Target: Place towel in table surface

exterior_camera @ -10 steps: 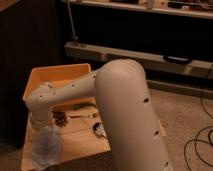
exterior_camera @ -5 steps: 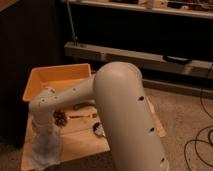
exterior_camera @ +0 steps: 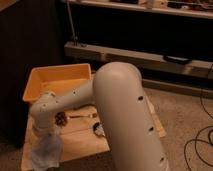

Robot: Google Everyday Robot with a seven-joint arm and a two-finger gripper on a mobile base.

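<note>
The towel (exterior_camera: 46, 151) is a pale grey-blue cloth at the front left corner of the wooden table (exterior_camera: 80, 142). It gathers to a narrow peak at the top and spreads out below onto the table. My gripper (exterior_camera: 52, 132) is right over that peak, at the end of the white arm (exterior_camera: 65, 102) that reaches in from the right, and it is part open at the towel's top. The wrist hides the fingertips.
An orange bin (exterior_camera: 56, 80) stands at the back left of the table. A small brown object (exterior_camera: 61, 118) and a dark and white item (exterior_camera: 97, 130) lie mid-table. My bulky white upper arm (exterior_camera: 127, 115) covers the table's right side. Cables (exterior_camera: 200, 145) lie on the floor at right.
The arm's end has moved down and slightly right over the front left corner, and the towel has stayed about where it was on the table.
</note>
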